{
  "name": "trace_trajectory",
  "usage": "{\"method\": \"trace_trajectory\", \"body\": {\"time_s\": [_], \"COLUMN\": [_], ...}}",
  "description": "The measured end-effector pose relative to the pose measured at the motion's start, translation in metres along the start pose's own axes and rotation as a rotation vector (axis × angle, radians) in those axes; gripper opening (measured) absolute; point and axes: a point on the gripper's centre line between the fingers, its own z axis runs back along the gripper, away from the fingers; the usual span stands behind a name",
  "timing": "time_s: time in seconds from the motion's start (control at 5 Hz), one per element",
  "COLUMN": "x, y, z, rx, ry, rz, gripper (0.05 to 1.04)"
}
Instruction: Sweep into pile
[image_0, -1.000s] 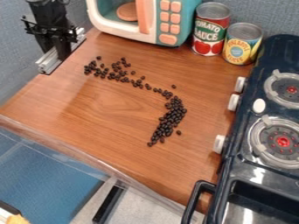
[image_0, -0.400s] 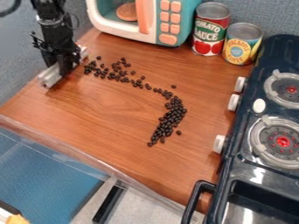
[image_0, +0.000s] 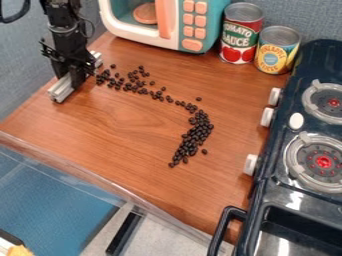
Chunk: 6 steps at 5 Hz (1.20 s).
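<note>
At the upper left, the black gripper (image_0: 75, 79) hangs low over the counter's left edge, shut on a pale metal bar (image_0: 62, 89) that lies slantwise at the wooden surface. Just right of the bar, a loose scatter of small black beans (image_0: 123, 83) begins. From there the beans run in a thin curved line toward the middle, ending in a denser band (image_0: 195, 135) right of centre. One single bean lies a little apart above the line. A small gap separates the bar from the closest beans.
A toy microwave (image_0: 190, 25) stands at the back, beside a red can (image_0: 241, 35) and a yellow can (image_0: 276, 51). The dark toy stove (image_0: 294, 165) borders the right side. A clear rim (image_0: 100, 175) runs along the counter's front left edge.
The gripper and bar have come down and to the right, closer to the scattered beans, with only a slight shift since the middle frame. The beans have stayed put.
</note>
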Motion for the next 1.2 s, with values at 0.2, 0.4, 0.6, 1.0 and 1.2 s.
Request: {"method": "trace_trajectory", "body": {"time_s": [0.2,0.4,0.6,1.0,1.2], "x": [0.005,0.015,0.024,0.034,0.033], "y": [-0.007,-0.025,-0.047,-0.077,-0.098], "z": [0.001,0.001,0.003,0.008,0.011], "rx": [-0.006,-0.016,-0.021,-0.037,-0.048], "ry": [-0.009,-0.035,-0.053,-0.076,-0.092], "rz": [-0.011,-0.036,-0.078,-0.126,-0.169], "gripper": [0.371,0.371,0.371,0.371,0.371]}}
